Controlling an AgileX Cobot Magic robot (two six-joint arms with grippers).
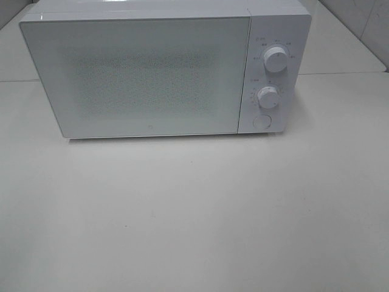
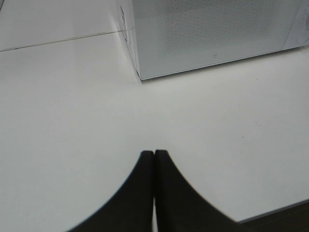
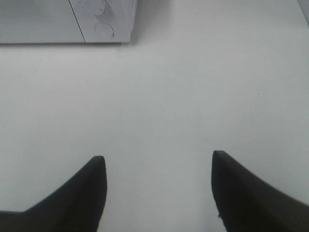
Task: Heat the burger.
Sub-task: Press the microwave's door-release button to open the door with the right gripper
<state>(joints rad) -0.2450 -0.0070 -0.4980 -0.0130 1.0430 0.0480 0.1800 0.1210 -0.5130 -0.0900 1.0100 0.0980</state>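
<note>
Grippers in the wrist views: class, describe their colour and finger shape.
Both the left gripper and the right gripper have two matte black fingers, broad at the base and curving to narrow tips. No cables or markings show.

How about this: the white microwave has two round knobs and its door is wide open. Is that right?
Not quite. The microwave has its door shut, not wide open; the exterior high view shows it lying flat across the front. The rest is right: it is white, with an upper knob and a lower knob.
</note>
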